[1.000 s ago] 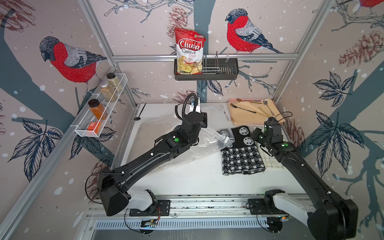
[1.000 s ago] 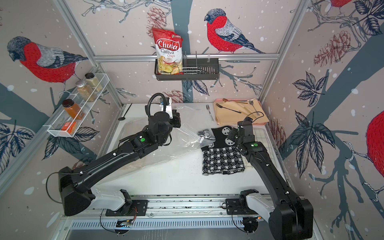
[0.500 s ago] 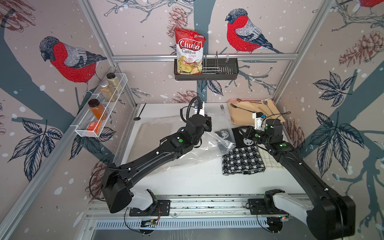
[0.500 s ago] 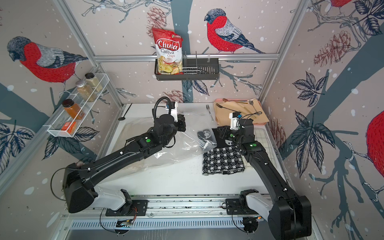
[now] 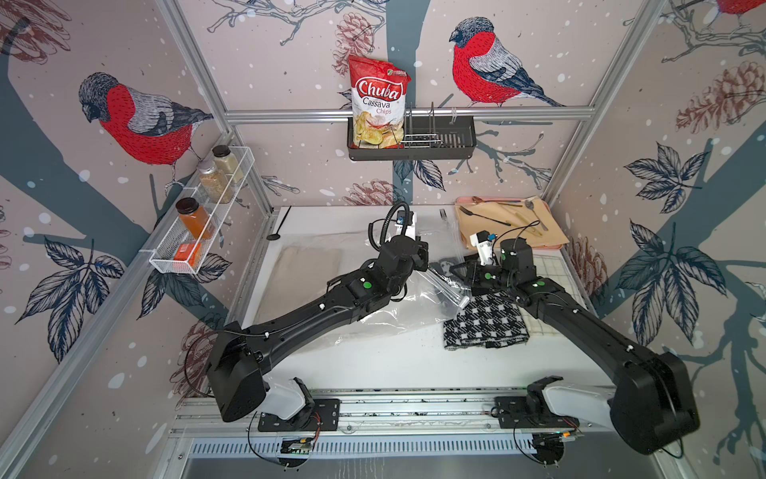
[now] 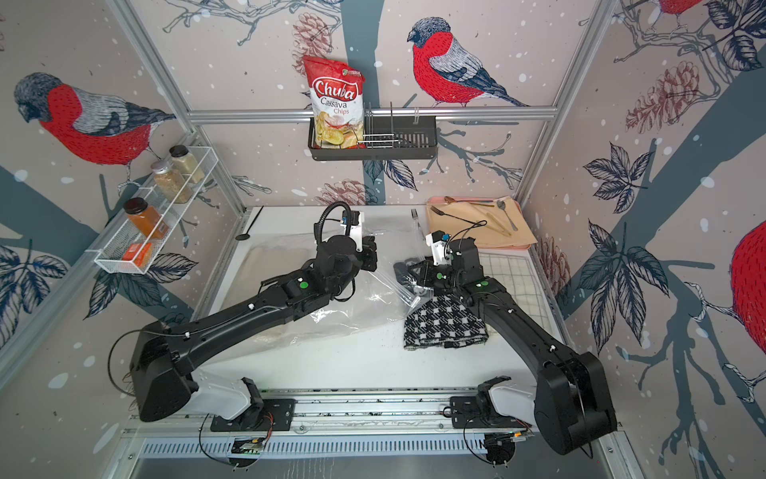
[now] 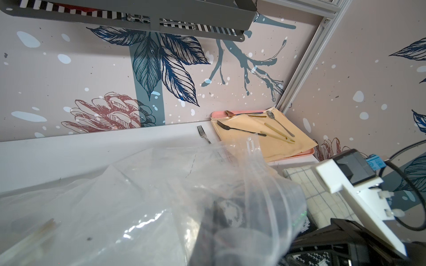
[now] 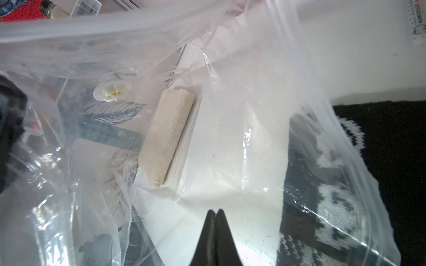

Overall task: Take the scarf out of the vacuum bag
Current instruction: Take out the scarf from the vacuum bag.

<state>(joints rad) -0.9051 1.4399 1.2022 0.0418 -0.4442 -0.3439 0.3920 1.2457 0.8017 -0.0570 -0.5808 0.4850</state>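
The large, crinkly clear plastic vacuum bag lies across the left and middle of the white table, with a folded beige cloth inside it. The left gripper is clenched, and I judge that it is pinching the bag's raised mouth edge (its own wrist view shows only lifted film, no fingers). Just to its right, the right gripper is at the mouth, pressed shut on nothing I can see.

Furthest right, the black-and-white knitted scarf lies mostly out on the table. Its far end sits under the mouth's plastic, but I cannot tell whether it is inside the bag or beneath it.

The slick film could slip from the left pinch and drop over the knit. The right claw could also grab plastic rather than scarf.

Only the right wrist view shows the white round valve cap.
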